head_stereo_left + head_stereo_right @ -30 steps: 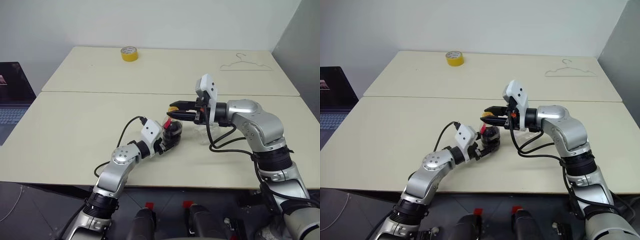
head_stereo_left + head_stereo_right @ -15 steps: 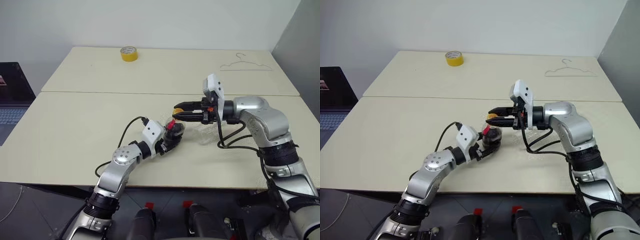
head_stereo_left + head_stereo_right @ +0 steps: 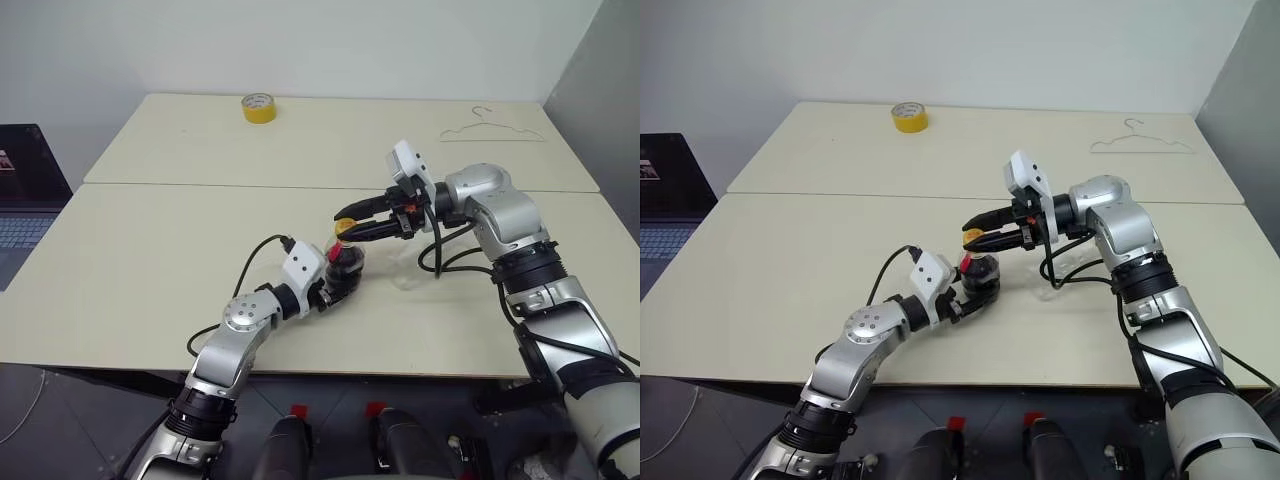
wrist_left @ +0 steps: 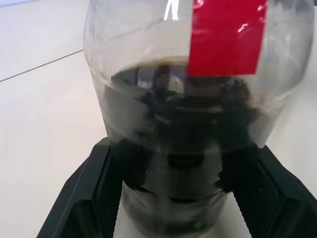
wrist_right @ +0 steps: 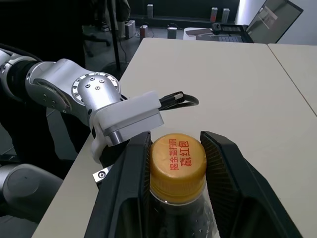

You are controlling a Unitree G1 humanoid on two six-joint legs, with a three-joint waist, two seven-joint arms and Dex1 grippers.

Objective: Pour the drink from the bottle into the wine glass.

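Worktop first, then the bottle standing near its front edge, held low by my left gripper, jaws clamped on the ribbed body. My right gripper sits on the yellow cap atop the bottle, jaws flanking it; I can't tell whether they are biting. The wine glass stands just right of the bottle. I'd keep the bottle pinned upright and close squarely on the cap's ridged side before twisting, so nothing tips toward the glass.
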